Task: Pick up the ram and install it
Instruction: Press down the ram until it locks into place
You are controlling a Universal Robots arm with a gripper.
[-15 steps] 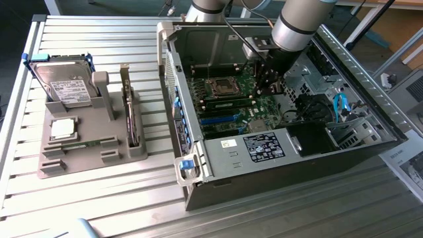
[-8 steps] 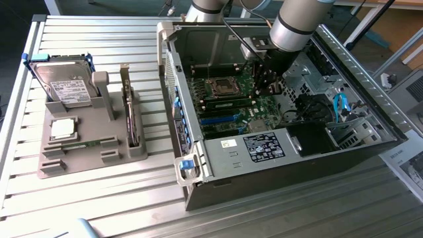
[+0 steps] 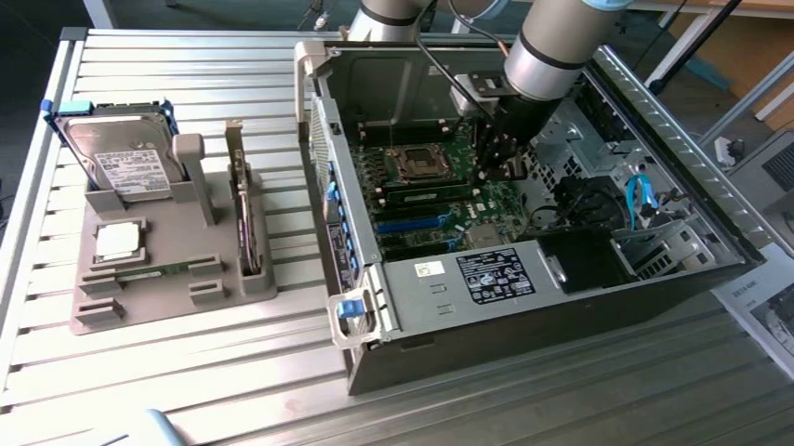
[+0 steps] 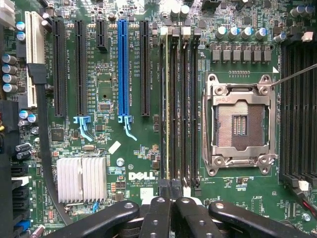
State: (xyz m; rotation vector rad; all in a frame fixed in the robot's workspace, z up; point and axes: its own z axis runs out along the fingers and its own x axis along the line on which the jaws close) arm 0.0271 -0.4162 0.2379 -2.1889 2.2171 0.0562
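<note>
Slatted metal tabletop [image 3: 186, 372] carries an open computer case [image 3: 546, 307] lying on its side, green motherboard [image 3: 429, 200] facing up; the arm [image 3: 559, 42] reaches down from above into the case.

To the exterior view's left of the case, well apart from it, sits a grey parts holder [image 3: 162, 269]; in it a hard drive [image 3: 118, 153] stands upright at the far end, a small square silver processor [image 3: 115, 240] lies flat nearer the front, and a tall card [image 3: 248, 228] stands on edge along the side nearest the case.

In the wrist view the empty processor socket [image 4: 240, 124] lies beside a bank of dark memory slots [image 4: 190, 99]; a blue expansion slot [image 4: 124, 64] and a finned silver heatsink [image 4: 81, 178] sit further across the board.

The ram [image 4: 171, 109] — a thin stick on edge — stands in the slot bank, directly in line with the hand [image 4: 172, 208]; the hand is clenched, fingers [image 4: 156, 218] pressed together just over the stick's near end; whether it grips the stick, cannot tell.
</note>
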